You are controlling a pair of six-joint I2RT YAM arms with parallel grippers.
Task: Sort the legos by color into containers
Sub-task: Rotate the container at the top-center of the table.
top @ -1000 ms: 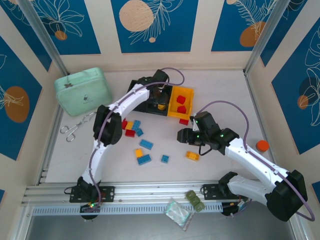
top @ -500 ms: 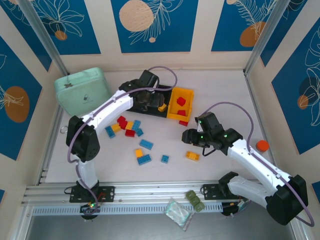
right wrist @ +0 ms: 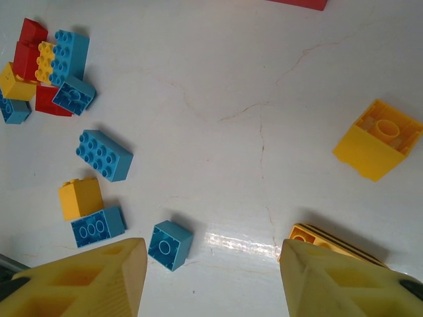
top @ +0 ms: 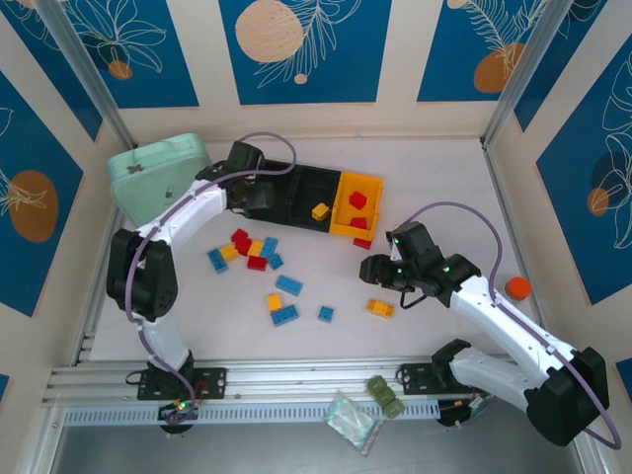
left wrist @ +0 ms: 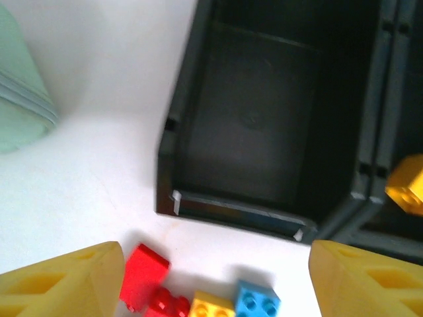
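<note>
Three joined containers stand at the back: a left black bin point(top: 281, 193) point(left wrist: 251, 125) with nothing in it, a middle black bin point(top: 321, 190) holding one yellow lego point(top: 319, 210) point(left wrist: 406, 185), and an orange-yellow bin point(top: 367, 186) holding two red legos point(top: 357, 199). My left gripper point(top: 259, 197) point(left wrist: 215, 284) hangs open over the left bin's near edge, above a red lego point(left wrist: 142, 271). Loose legos point(top: 247, 247) lie mid-table. My right gripper point(top: 367, 271) point(right wrist: 211, 277) hovers open over the table, between a small blue lego point(right wrist: 170, 244) and a yellow one point(right wrist: 330, 241).
A mint-green case point(top: 163, 178) sits at the back left, close to the left arm. One red lego point(top: 362, 242) lies just in front of the orange-yellow bin. An orange-red cap point(top: 517, 287) is at the right. An olive lump point(top: 385, 395) and a plastic bag point(top: 353, 420) rest on the front rail.
The left gripper let the yellow lego go into the middle black bin, opened wider and swung left over the left black bin. The right arm has barely moved.
</note>
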